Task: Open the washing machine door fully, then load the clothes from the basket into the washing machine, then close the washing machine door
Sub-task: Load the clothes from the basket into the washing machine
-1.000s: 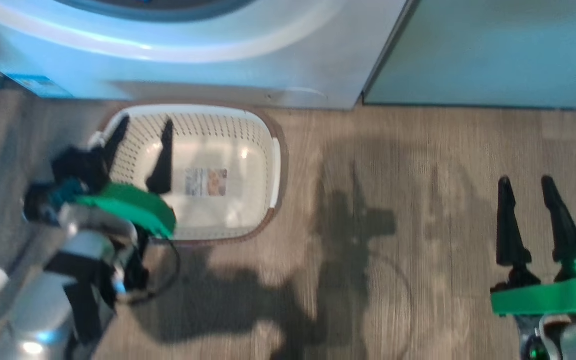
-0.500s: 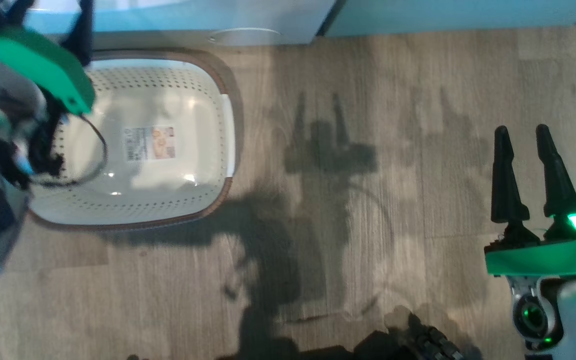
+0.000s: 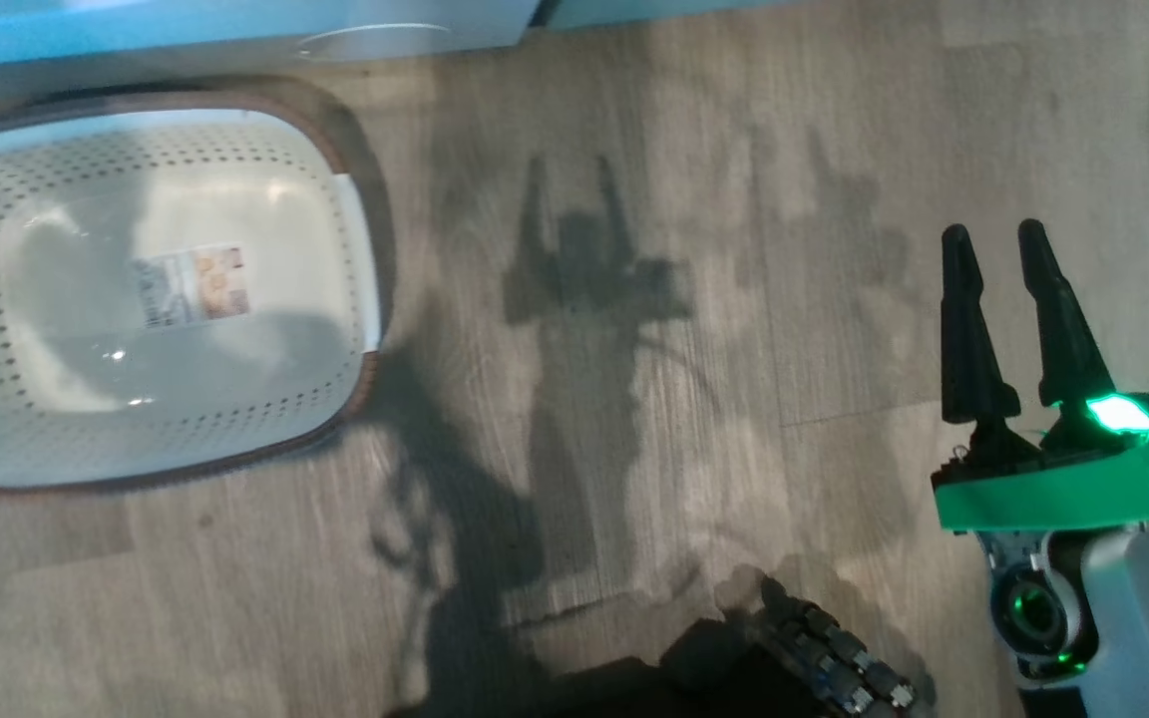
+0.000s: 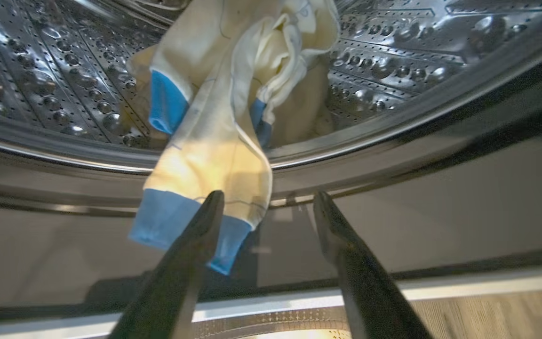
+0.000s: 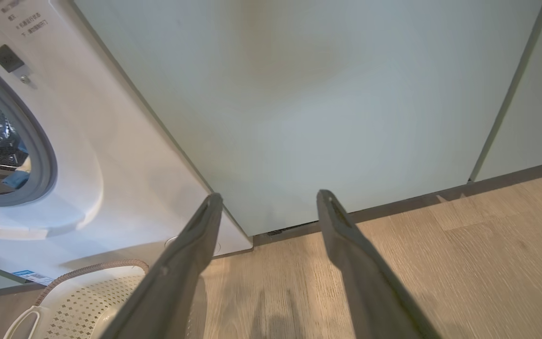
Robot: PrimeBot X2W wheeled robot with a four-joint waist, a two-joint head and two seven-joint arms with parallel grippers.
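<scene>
My left gripper (image 4: 268, 197) hangs at the mouth of the white front-loading washing machine (image 5: 125, 155) with its two dark fingers spread and nothing between them, which I take to mean the load has been let go. The pale yellow garment with bright blue cuffs (image 4: 214, 141) lies in the perforated steel drum (image 4: 393, 56), but one cuff trails over the lip at seven o'clock of my fingertips. My left finger crosses that cuff and I cannot tell whether it touches. It needs a push inward, or the door would pinch it. In the head view, the small cream plastic basket with perforated sides and a brown rim (image 3: 315, 179) sits at nine o'clock, its label sticker (image 3: 191, 287) bare, so loading looks done. My right gripper (image 3: 993, 234) waits at four o'clock over the wood floor (image 3: 734, 399), fingers apart and empty, clear of the work.
</scene>
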